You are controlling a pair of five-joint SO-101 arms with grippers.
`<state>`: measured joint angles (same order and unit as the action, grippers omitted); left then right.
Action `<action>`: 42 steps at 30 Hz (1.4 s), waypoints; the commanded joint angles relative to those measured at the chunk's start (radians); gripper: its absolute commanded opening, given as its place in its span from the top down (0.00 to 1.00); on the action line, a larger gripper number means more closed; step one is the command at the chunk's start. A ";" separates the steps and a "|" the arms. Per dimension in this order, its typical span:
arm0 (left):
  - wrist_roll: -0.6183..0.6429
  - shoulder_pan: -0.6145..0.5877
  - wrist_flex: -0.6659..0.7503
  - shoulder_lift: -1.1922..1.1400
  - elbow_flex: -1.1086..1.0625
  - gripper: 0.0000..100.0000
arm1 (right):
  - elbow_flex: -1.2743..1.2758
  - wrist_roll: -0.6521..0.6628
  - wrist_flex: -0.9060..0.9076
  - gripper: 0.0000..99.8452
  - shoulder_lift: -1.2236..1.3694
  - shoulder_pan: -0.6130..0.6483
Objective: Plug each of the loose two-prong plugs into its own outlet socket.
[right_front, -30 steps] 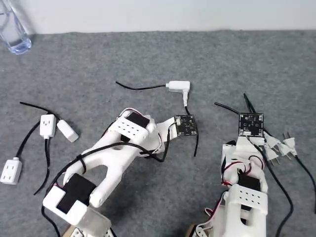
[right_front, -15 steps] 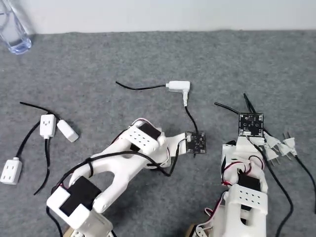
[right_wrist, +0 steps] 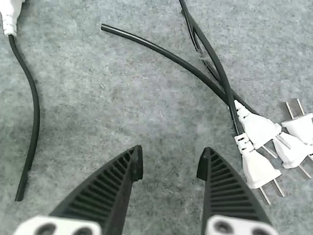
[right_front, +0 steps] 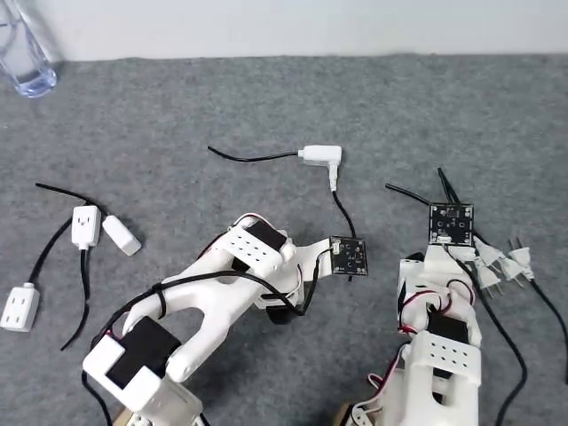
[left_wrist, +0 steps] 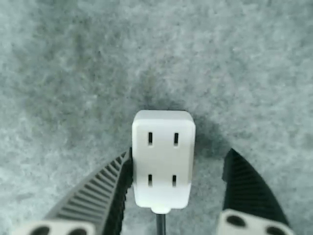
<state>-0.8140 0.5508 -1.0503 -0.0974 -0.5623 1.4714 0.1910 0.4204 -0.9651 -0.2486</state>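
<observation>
A white outlet socket (left_wrist: 163, 161) lies on the grey carpet between the fingers of my left gripper (left_wrist: 180, 155), which is open. The socket touches one finger (left_wrist: 105, 191) and stands apart from the other, its cord running back under the wrist. In the high view the left arm (right_front: 253, 262) covers this socket. My right gripper (right_wrist: 168, 164) is open over bare carpet, with nothing between its fingers. A cluster of white two-prong plugs (right_wrist: 259, 147) lies just beside it, at the right of the table (right_front: 501, 262).
Two corded sockets (right_front: 85, 226) (right_front: 18, 308) and a small white block (right_front: 120, 235) lie at the far left. Another white corded piece (right_front: 321, 156) sits mid-table. Black cords (right_wrist: 161, 54) cross ahead of the right gripper. A clear glass (right_front: 22, 58) stands at the back left.
The left arm moved nearer the front of the table and is still moving slowly. The right arm and the plugs have not moved.
</observation>
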 commanded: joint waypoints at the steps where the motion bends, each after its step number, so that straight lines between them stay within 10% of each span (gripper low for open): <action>1: -0.002 -0.005 0.020 0.026 0.013 0.71 | -0.046 -0.005 -0.024 0.81 -0.007 0.010; 9: 0.078 -0.049 -0.201 0.034 0.243 0.71 | -0.046 -0.005 -0.024 0.81 -0.007 0.004; 23: 0.569 -0.115 -0.704 0.440 0.898 0.71 | -0.046 -0.006 -0.025 0.81 -0.007 0.005; 31: 0.692 -0.338 -0.629 0.720 0.367 0.71 | -0.066 0.008 0.038 0.81 -0.016 0.005; 42: 0.519 -0.494 -0.054 1.169 -0.489 0.71 | -0.609 0.222 0.705 0.81 -0.005 -0.147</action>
<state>-0.2831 0.0997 -1.3004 0.9628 -0.8431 1.0311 0.3199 1.0173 -0.9636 -0.3376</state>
